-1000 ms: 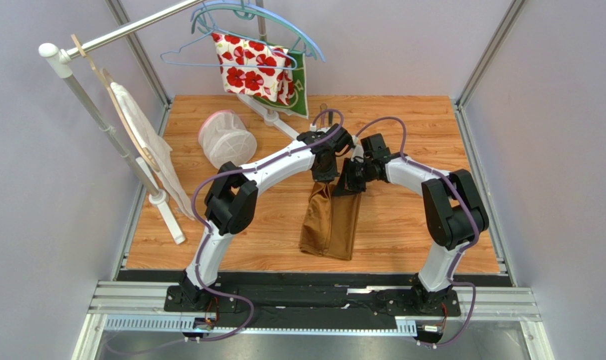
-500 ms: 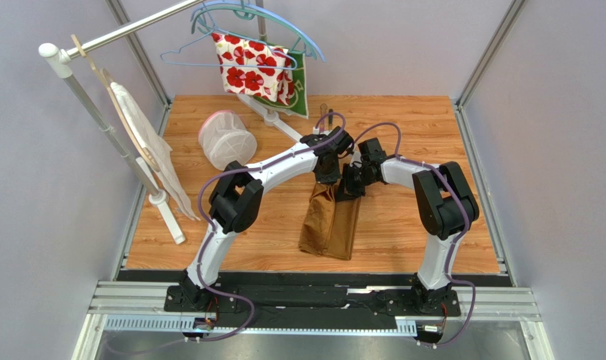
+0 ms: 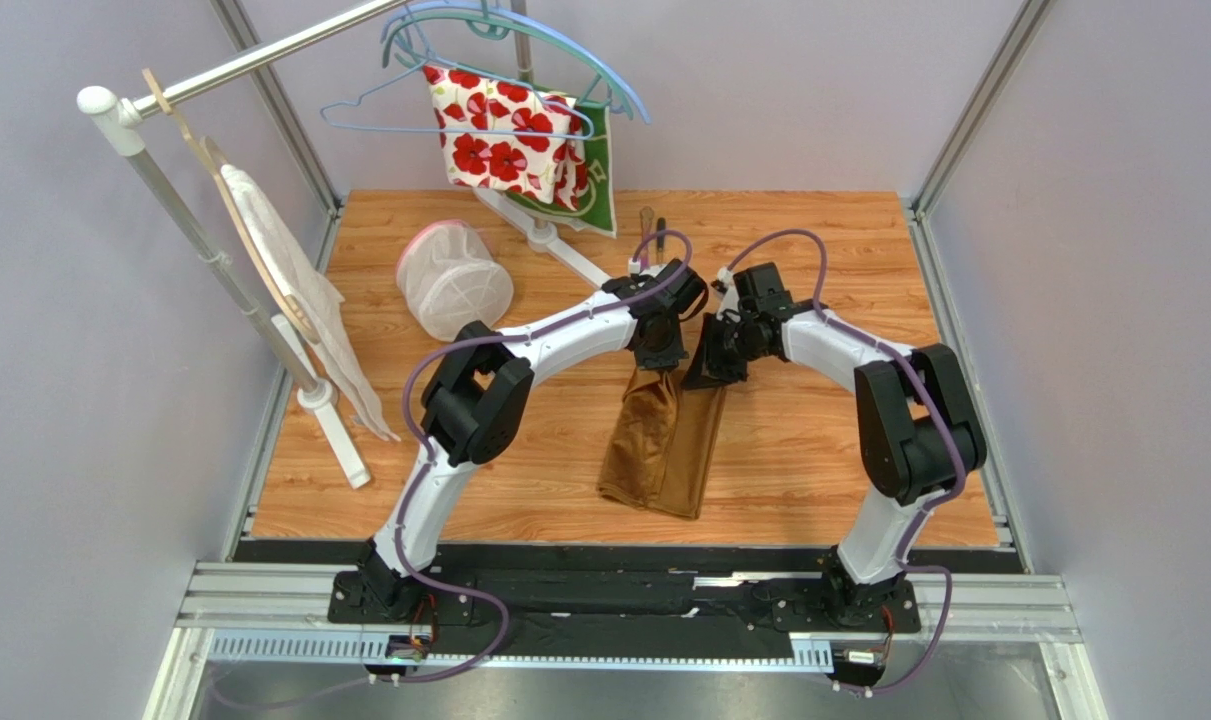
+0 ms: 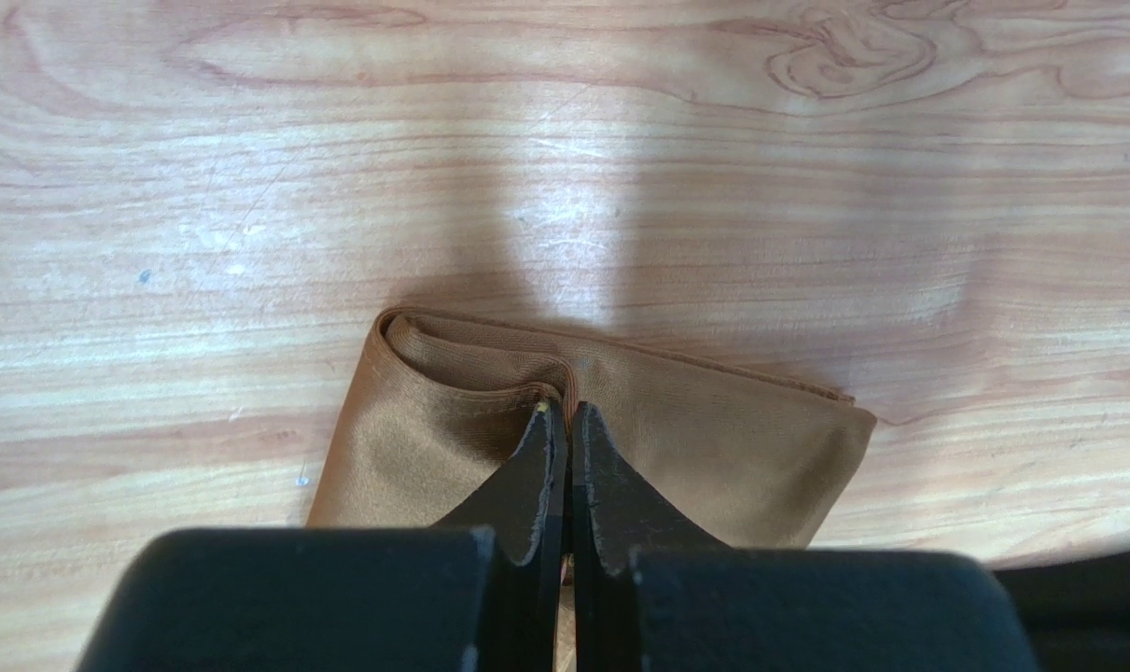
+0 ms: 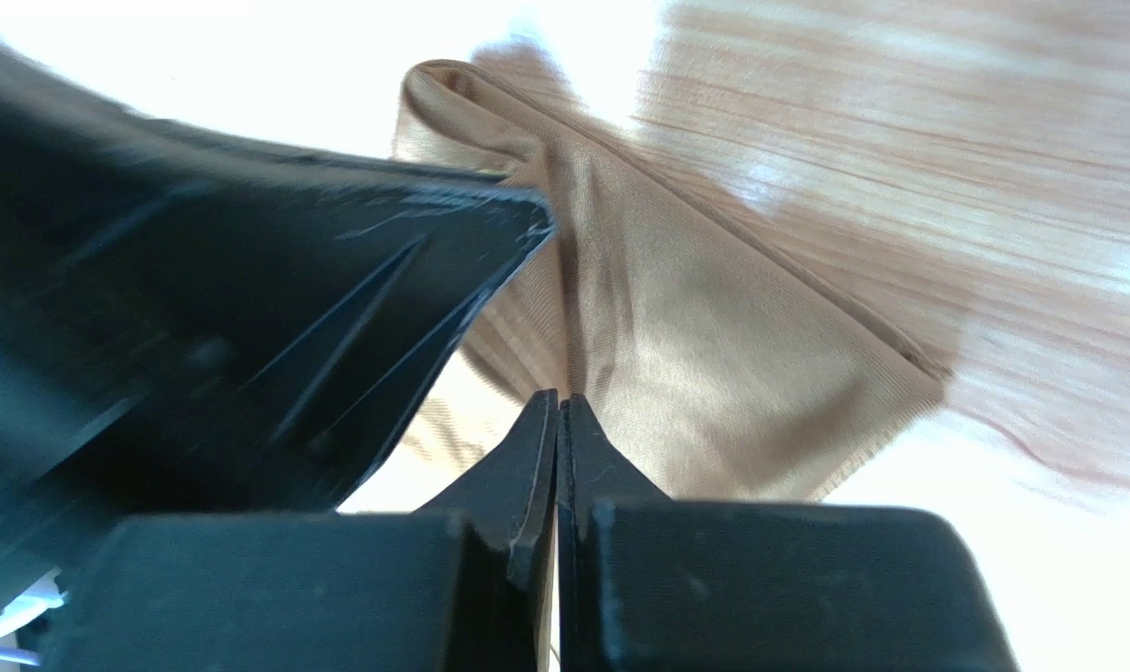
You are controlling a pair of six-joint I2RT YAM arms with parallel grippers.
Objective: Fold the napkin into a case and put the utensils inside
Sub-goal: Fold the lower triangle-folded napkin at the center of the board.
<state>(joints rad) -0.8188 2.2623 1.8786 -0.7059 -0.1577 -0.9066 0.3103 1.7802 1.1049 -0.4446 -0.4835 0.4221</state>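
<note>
Reaching inward, left claw (image 4: pixel 570 415), right claw (image 5: pixel 556 405), each clamped on napkin (image 4: pixel 725 437)

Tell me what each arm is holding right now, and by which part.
Both hold the napkin at its far end: the left fingers pinch the top layer's edge, the right fingers a fold beside it.

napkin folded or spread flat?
Folded: the napkin lies as a narrow layered strip, with doubled edges showing at its far end in the left wrist view.
</note>
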